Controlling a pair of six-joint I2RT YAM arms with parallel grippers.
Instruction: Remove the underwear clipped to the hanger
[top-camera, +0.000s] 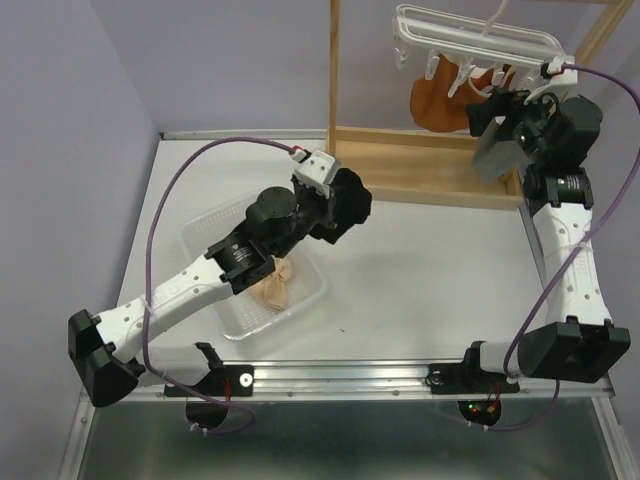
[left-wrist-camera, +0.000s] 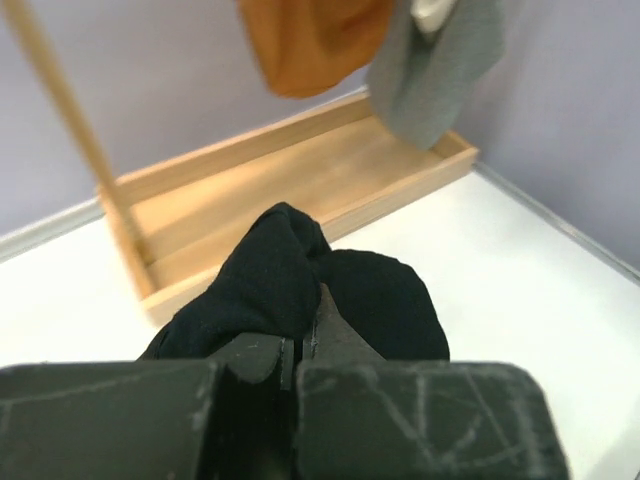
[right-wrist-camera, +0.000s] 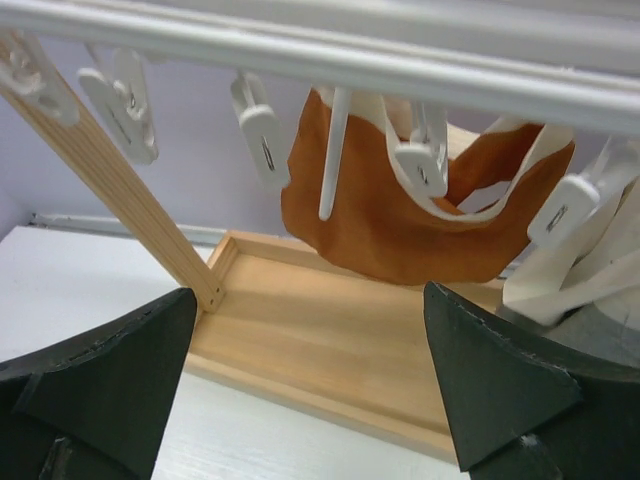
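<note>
My left gripper is shut on the black underwear and holds it above the table, between the bin and the wooden stand. A cream-beige piece lies in the clear bin. On the white hanger, rust-orange underwear hangs from clip pegs. Grey underwear hangs beside it. My right gripper stands wide open just below the hanger, facing the orange piece, with nothing between its fingers.
The hanger hangs from a tall wooden stand with an upright post and a shallow tray base. Several empty pegs dangle to the left. A purple wall rises behind.
</note>
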